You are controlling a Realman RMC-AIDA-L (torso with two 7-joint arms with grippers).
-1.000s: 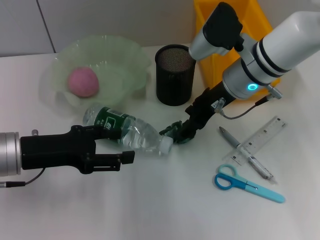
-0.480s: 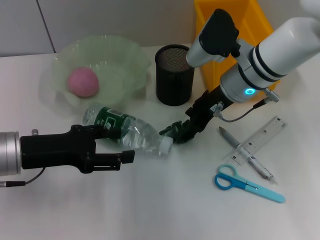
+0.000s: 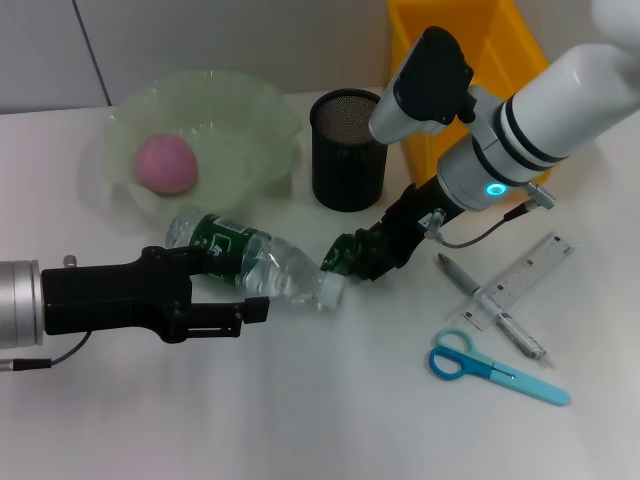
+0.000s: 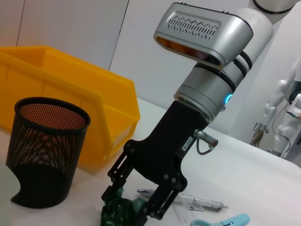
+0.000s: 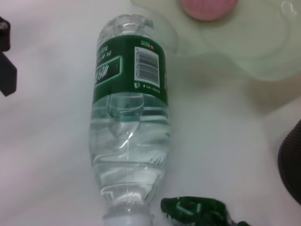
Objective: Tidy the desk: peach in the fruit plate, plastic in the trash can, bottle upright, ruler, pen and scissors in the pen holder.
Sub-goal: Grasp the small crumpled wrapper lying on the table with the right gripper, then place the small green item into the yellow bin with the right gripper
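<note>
A clear bottle (image 3: 262,265) with a green label lies on its side on the table; the right wrist view shows the bottle (image 5: 129,127) from close above. My left gripper (image 3: 232,288) is open at the bottle's label end, not gripping it. My right gripper (image 3: 362,258) is open around crumpled green plastic (image 3: 338,256) beside the bottle's cap; the plastic (image 4: 123,212) also shows in the left wrist view. The pink peach (image 3: 165,163) rests in the pale green fruit plate (image 3: 255,120). Ruler (image 3: 522,278), pen (image 3: 492,307) and blue scissors (image 3: 497,368) lie at the right. The black mesh pen holder (image 3: 350,148) stands behind.
A yellow bin (image 3: 470,50) stands at the back right behind my right arm, next to the pen holder. The table's white front stretch (image 3: 330,410) lies between my left gripper and the scissors.
My right gripper has come down slightly with the green plastic in it. The left arm and the bottle have stayed where they were.
</note>
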